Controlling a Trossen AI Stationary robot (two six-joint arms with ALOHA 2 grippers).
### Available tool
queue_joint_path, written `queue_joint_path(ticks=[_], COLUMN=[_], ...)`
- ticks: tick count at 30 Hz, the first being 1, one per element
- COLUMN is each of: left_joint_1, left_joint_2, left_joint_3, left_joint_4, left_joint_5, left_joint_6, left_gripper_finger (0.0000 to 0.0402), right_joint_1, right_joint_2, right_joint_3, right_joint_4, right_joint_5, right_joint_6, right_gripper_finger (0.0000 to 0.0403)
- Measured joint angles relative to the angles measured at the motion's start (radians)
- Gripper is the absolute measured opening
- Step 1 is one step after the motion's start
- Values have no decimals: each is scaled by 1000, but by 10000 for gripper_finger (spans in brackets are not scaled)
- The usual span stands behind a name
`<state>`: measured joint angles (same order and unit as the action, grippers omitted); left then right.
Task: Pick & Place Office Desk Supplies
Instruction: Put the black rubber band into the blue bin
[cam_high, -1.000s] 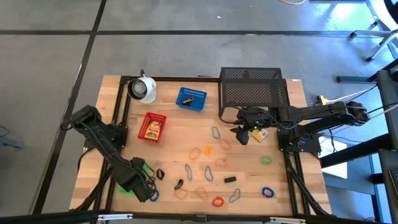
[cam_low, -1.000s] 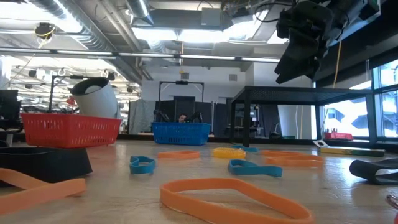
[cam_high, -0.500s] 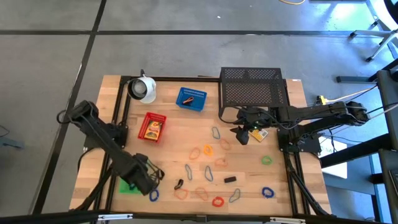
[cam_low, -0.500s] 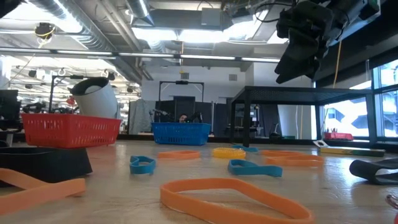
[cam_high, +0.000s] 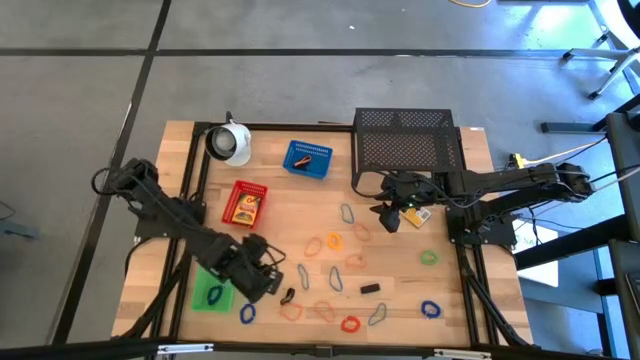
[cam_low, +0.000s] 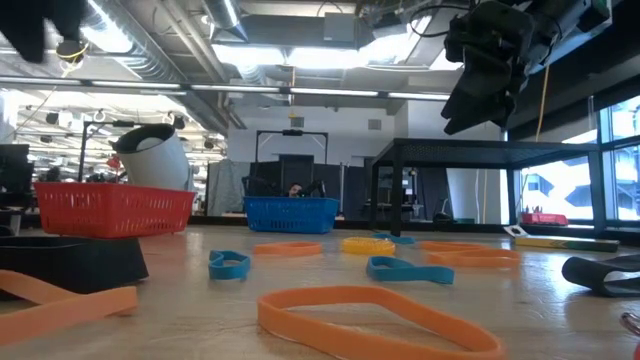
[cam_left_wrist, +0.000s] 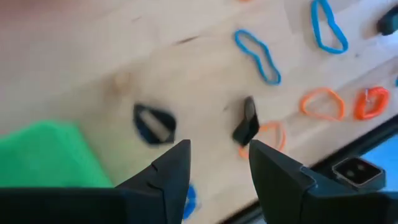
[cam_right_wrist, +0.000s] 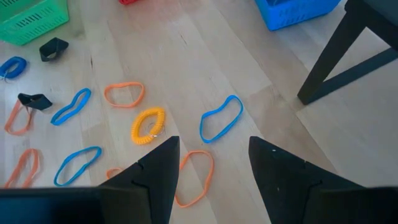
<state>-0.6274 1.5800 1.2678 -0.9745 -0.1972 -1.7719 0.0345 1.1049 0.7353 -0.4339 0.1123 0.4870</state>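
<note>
My left gripper (cam_high: 266, 280) (cam_left_wrist: 219, 158) hangs open above the near left of the table, just right of the green tray (cam_high: 210, 296), which holds a dark blue band (cam_high: 214, 296). Below its fingers lie two small black band loops on the wood. Coloured band loops (cam_high: 335, 243) are scattered over the middle of the table. My right gripper (cam_high: 388, 218) (cam_right_wrist: 213, 155) hovers open, with nothing between its fingers, in front of the black rack, next to the small yellow box (cam_high: 419, 213). The red tray (cam_high: 245, 204) and blue tray (cam_high: 307, 160) stand farther back.
A big black mesh rack (cam_high: 408, 140) stands at the far right and a white cup-like object (cam_high: 230, 142) at the far left. One rack leg (cam_right_wrist: 348, 50) is close to my right gripper. Bare wood (cam_high: 290, 225) lies between the red tray and the bands.
My left gripper has risen from over the green tray and swung toward the table's right, turning as it went. The tray, covered before, now shows with a dark blue band lying in it. My right arm has kept still.
</note>
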Motion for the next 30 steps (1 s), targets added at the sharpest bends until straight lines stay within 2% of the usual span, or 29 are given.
queue_joint_path(ticks=[4, 8, 12, 15, 21, 30], left_joint_1=[54, 95, 112, 114, 110, 119], left_joint_2=[62, 140, 208, 247, 307, 385], left_joint_3=[0, -1, -1, -1, -1, 0], left_joint_4=[71, 225, 349, 414, 438, 432], left_joint_5=[27, 63, 146, 211, 279, 283], left_joint_6=[123, 330, 545, 626, 614, 500], left_gripper_finger=[159, 160, 159, 160, 160, 156], right_joint_1=[0, 0, 0, 0, 0, 0], right_joint_2=[0, 0, 0, 0, 0, 0], right_joint_3=[0, 0, 0, 0, 0, 0], right_joint_4=[0, 0, -1, -1, -1, -1], right_joint_5=[0, 1, 0, 0, 0, 3], right_joint_6=[0, 0, 0, -1, -1, -40], right_gripper_finger=[195, 194, 194, 194, 194, 194])
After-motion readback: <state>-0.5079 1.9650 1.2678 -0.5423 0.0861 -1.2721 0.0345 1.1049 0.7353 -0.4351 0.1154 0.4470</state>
